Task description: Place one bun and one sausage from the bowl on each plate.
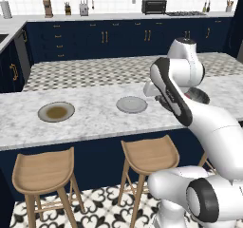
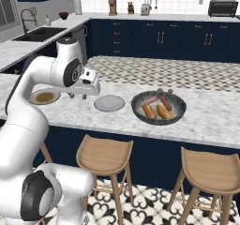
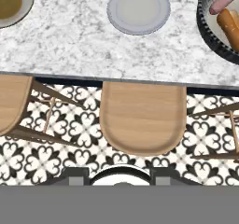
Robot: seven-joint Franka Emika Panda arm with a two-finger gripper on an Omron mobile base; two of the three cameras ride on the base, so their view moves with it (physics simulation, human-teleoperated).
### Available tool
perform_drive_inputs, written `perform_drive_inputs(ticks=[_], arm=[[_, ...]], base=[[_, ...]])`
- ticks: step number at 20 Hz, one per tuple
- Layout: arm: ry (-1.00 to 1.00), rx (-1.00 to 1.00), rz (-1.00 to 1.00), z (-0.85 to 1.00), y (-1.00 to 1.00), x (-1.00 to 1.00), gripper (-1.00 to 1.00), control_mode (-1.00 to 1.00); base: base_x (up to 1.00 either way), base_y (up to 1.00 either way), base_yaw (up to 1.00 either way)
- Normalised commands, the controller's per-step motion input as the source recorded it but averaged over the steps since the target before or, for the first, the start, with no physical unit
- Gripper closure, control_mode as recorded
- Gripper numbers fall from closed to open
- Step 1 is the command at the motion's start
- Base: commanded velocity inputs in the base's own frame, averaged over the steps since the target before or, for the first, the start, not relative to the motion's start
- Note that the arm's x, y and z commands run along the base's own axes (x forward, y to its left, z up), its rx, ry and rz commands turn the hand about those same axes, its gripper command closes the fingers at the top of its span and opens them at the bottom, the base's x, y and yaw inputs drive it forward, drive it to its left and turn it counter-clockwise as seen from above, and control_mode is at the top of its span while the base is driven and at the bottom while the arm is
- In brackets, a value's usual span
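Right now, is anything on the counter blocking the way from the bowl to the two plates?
Nothing visible does. The bowl with its buns and sausages sits beside the light grey plate, bare marble between them. The olive-centred plate lies farther along, the counter between the plates also bare.

From the left base view my own arm covers most of the bowl (image 1: 199, 95). In the hand view, the frame edges clip that bowl, a sausage (image 3: 226, 3), a bun (image 3: 230, 24) and the olive-centred plate (image 3: 11, 3).
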Motion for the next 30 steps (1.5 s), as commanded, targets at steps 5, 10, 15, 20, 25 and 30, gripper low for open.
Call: perform_drive_inputs(ticks=[5,10,15,20,25,30], arm=[[0.03,0.0,0.0,-0.03,-0.49,0.33,-1.0,-1.0],[0.21,-0.07,-0.02,-0.07,-0.97,0.77,-1.0,-1.0],[0.23,-0.12,-0.08,-0.13,-1.0,0.81,-1.0,-1.0],[0.07,-0.01,-0.01,-0.46,-1.0,0.47,-1.0,-1.0],[0.0,0.06,0.0,-0.26,-0.48,0.18,-1.0,-1.0],[0.04,-0.02,0.01,-0.49,-0.55,0.48,-1.0,-1.0]], base=[[0.0,0.0,0.0],[0.0,0.0,0.0],[0.0,0.0,0.0],[0.0,0.0,0.0],[0.0,0.0,0.0],[0.0,0.0,0.0]])
